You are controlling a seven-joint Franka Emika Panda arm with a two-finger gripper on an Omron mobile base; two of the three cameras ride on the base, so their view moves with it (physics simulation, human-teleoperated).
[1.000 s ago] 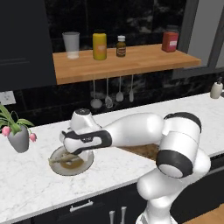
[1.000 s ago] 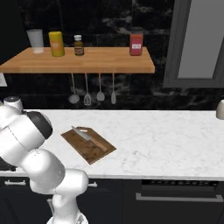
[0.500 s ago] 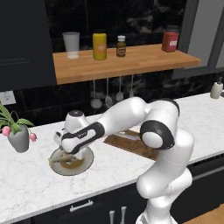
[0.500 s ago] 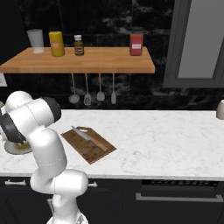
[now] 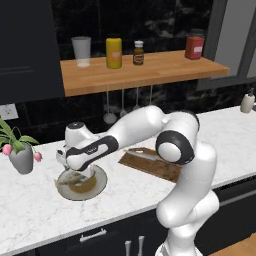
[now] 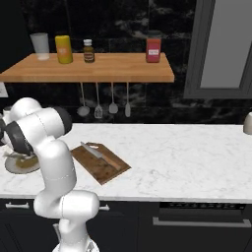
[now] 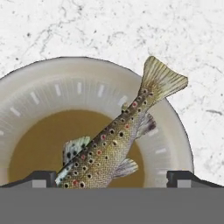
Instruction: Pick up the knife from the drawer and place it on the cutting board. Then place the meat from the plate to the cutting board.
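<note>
White marble counter (image 6: 187,157) runs the full width of both base views. On it, the cutting board (image 6: 101,163) lies flat, at the 3 o'clock side of the plate (image 5: 100,181) in the left base view and near it without touching. The knife (image 6: 101,154) rests on the board, wooden handle and narrow blade lying along its upper edge; it shows also in the left base view (image 5: 145,155).

Plate sits on the counter at the arm's far reach, at 9 o'clock of the board. In the hand view its pale rim (image 7: 173,131) surrounds an olive-brown centre.

The meat (image 7: 116,144), a spotted fish, lies on the plate, body across the centre, tail fin reaching over the rim toward 1 o'clock in the hand view.

Gripper (image 7: 111,181) hangs directly over the plate, fingers spread wide, one tip (image 7: 41,179) beside the fish's head end, the other tip well apart at 3 o'clock. Nothing is held.
</note>
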